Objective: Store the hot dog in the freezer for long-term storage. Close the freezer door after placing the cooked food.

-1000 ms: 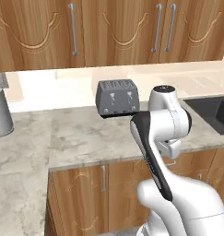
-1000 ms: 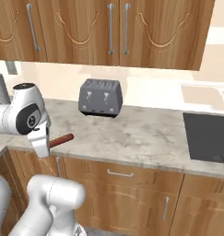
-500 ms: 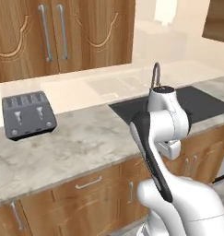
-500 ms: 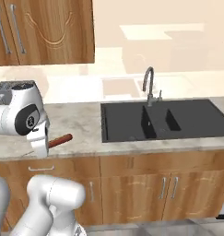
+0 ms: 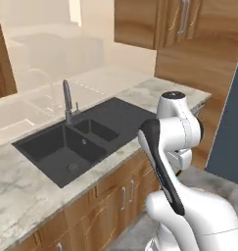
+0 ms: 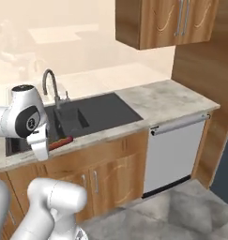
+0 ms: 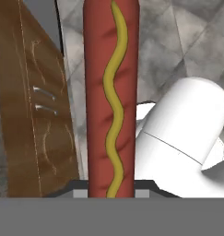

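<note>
The hot dog (image 7: 111, 92), a reddish-brown sausage with a wavy mustard line, runs up the middle of the hand view from between the fingertips. My gripper (image 7: 112, 186) is shut on its near end. From the right base camera the hot dog (image 6: 60, 142) sticks out sideways from the gripper (image 6: 49, 147), held close to my own arm above the counter's front edge. A dark blue-grey strip of the freezer (image 5: 229, 128) stands at the far right, and the freezer (image 6: 226, 172) also cuts into the lower right corner. Its door cannot be made out as a separate part.
A black double sink (image 5: 76, 142) with a grey faucet (image 5: 66, 100) is set in the marble counter (image 6: 164, 101). A white dishwasher front (image 6: 174, 150) sits below. Wooden cabinets (image 5: 199, 63) stand between counter and freezer. Grey tiled floor (image 6: 181, 211) lies open ahead.
The whole picture has swung: the base has turned right along the counter, past the toaster to the sink, and the freezer's edge has come into view. The hot dog stays gripped.
</note>
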Motion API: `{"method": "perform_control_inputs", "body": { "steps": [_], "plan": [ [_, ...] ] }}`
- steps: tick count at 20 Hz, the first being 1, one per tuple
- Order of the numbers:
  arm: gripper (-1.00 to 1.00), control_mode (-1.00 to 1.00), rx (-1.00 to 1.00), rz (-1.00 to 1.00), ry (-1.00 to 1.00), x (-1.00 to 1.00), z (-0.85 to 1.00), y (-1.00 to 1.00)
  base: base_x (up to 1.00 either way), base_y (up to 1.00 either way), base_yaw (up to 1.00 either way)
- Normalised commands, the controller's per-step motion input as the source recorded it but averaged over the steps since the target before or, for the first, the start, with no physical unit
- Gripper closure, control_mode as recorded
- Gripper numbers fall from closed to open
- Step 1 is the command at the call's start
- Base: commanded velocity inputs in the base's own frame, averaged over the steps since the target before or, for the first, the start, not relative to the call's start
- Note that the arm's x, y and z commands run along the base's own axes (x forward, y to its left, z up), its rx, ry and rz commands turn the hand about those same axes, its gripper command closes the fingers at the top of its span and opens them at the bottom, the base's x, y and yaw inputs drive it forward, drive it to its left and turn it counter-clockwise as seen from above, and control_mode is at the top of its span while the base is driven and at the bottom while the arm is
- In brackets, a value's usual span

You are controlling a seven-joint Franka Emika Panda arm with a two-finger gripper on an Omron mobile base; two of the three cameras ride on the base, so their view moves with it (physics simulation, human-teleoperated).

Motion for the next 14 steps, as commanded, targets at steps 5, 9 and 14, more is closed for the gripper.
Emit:
{"method": "perform_control_inputs", "body": {
  "steps": [5,9,14],
  "plan": [
    [1.00,1.00,0.00,0.00,0.00,0.00,0.00,0.00,0.00,-0.61,-0.75],
    [1.00,1.00,0.00,0.00,0.00,0.00,0.00,0.00,0.00,-0.44,-0.76],
    [1.00,1.00,0.00,0.00,0.00,0.00,0.00,0.00,0.02,-0.52,-0.82]
  ]
}}
